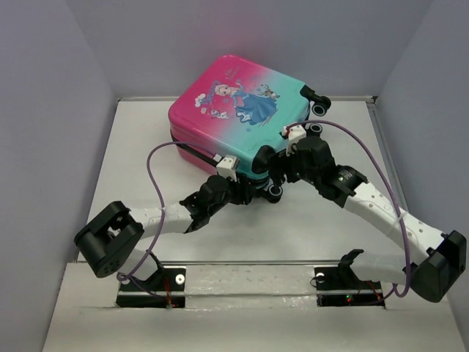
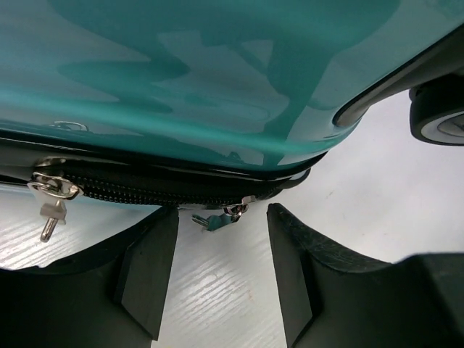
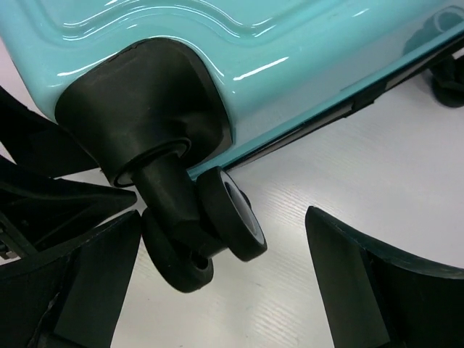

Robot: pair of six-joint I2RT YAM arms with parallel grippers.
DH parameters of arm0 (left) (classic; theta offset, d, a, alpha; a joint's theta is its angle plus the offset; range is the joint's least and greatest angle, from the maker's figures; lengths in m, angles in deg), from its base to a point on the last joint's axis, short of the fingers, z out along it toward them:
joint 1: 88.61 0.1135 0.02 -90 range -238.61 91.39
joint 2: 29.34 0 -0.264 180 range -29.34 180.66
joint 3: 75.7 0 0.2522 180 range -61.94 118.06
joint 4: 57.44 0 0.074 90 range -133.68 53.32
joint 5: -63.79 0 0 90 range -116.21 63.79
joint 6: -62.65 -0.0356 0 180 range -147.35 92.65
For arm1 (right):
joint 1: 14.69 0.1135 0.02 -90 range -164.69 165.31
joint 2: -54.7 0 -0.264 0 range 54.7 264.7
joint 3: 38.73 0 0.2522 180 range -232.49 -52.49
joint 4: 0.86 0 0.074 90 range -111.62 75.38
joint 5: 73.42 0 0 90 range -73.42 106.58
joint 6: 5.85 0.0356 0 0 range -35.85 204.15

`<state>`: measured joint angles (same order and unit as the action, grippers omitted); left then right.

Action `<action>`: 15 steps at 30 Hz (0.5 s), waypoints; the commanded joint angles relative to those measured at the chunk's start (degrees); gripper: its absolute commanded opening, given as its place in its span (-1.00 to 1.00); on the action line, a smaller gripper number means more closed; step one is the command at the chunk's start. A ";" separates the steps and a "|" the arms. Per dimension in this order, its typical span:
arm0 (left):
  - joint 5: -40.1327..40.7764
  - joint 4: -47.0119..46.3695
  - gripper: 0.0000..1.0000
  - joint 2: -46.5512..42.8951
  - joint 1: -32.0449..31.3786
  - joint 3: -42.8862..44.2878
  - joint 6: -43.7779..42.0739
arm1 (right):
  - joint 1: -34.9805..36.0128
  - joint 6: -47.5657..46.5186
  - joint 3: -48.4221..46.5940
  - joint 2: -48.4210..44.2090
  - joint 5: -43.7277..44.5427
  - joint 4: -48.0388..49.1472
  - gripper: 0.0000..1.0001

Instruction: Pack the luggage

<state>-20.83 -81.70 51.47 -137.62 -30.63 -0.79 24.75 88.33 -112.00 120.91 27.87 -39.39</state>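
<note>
The luggage (image 1: 234,103) lies flat and closed on the white table, pink-to-teal shell with the princess facing up. My left gripper (image 1: 249,192) is at its near edge. In the left wrist view this gripper (image 2: 222,214) is open, with a small teal zipper pull (image 2: 212,220) hanging from the black zipper (image 2: 145,190) just between the fingertips, untouched. A silver pull (image 2: 51,204) hangs further left. My right gripper (image 1: 281,176) is at the near right corner. In the right wrist view it (image 3: 221,217) stands wide open around a black double caster wheel (image 3: 217,225), gripping nothing.
Two more wheels (image 1: 319,97) stick out at the suitcase's far right end. Grey walls (image 1: 51,110) close the table in on three sides. The arm bases (image 1: 154,282) sit at the near edge, and purple cables (image 1: 157,165) loop above both arms.
</note>
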 commanded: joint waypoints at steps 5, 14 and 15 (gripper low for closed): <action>1.73 -4.69 0.10 0.75 -0.03 3.14 -3.19 | -1.82 -5.77 -5.71 7.78 -13.31 1.74 0.80; 3.14 -5.40 -0.83 -0.04 -0.03 2.97 -4.77 | -1.82 -4.27 -3.69 7.61 -11.82 4.82 -0.75; 3.40 -5.31 -0.89 -0.31 -0.03 2.97 -5.12 | -1.82 -4.27 -3.51 7.61 -11.64 4.82 -0.82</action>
<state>-20.21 -81.28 53.18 -137.67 -30.28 -3.54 23.33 80.79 -115.34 129.00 13.07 -36.37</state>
